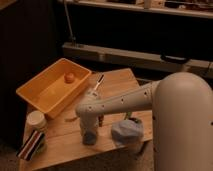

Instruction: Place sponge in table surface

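My gripper (pixel 90 137) hangs down from the white arm (pixel 125 102) and sits low over the front middle of the wooden table (pixel 120 80). A small bluish-grey block, perhaps the sponge (pixel 90 139), shows at the gripper's lower end, at or just above the table top. I cannot tell whether it is held or resting. A crumpled blue-grey object (pixel 127 132) lies on the table just to the right of the gripper.
An orange bin (pixel 37 97) with an orange fruit (pixel 69 78) stands at the back left. A white-lidded cup (pixel 36 120) and a striped packet (pixel 31 145) sit at the front left corner. A brush-like utensil (pixel 97 83) lies behind the gripper. The table's front edge is close.
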`<state>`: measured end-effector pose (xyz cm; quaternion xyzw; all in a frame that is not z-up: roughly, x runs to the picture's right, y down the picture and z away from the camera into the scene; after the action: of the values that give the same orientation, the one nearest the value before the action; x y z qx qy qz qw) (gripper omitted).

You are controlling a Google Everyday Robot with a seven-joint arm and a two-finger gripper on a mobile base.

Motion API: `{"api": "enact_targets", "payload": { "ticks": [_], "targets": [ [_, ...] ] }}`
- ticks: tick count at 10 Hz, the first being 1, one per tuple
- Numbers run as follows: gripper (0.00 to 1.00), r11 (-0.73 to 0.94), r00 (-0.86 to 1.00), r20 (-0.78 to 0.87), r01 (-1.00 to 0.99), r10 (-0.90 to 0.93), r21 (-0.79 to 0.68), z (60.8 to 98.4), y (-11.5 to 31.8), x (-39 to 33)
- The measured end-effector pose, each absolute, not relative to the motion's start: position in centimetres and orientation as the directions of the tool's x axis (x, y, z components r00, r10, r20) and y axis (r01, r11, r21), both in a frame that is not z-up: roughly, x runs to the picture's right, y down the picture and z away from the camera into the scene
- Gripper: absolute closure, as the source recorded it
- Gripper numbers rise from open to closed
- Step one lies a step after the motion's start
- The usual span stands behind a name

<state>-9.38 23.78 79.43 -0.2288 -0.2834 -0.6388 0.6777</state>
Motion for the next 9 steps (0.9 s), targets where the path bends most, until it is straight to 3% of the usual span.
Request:
{"api": "enact_targets", "payload": {
  "ticks": [2,6,9],
  "targets": [
    [1.00,0.110,0.041,0.660,0.992,-0.750,0.063,78.2,21.9,-8.5],
    [1.00,0.197,0.116,0.604,0.978,-0.789,0.069,73.2,14.2,-3.9],
    [1.00,0.263,0.182,0.618,0.964,-0.765,0.041,71.7,8.4,0.0]
  ]
}}
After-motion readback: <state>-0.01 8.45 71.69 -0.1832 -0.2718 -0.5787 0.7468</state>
